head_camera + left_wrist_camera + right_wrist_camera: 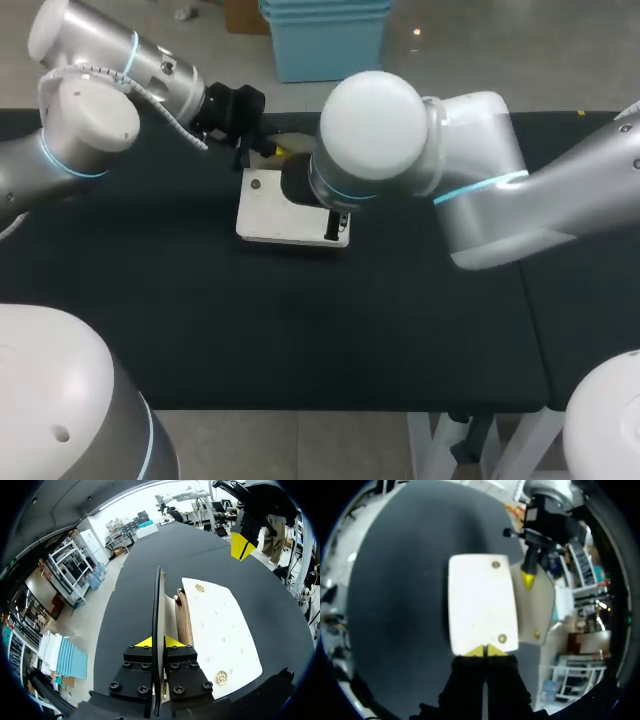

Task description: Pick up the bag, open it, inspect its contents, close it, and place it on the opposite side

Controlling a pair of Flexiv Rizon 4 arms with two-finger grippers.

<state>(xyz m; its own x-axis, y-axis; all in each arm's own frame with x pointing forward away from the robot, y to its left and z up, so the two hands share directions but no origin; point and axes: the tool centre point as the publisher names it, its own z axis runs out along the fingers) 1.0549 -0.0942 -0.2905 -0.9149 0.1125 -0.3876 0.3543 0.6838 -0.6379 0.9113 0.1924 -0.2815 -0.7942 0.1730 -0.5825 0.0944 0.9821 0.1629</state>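
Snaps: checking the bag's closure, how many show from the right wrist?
3 snaps: two on the bag's face, one beside the right tool; one on the flap in the left tool. More may be hidden.

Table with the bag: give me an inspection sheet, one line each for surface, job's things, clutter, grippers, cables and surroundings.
Surface: black table, dark cover lying flat.
Job's things: cream bag lying flat on the table; its flap is lifted up on edge, so the bag is open.
Clutter: nothing seen.
Grippers: left gripper shut on the flap; right gripper shut, with nothing between its tips, at the bag's edge.
Cables: white ribbed cable along the left arm's wrist, clear of the bag.
Surroundings: nothing seen reaching over the table.
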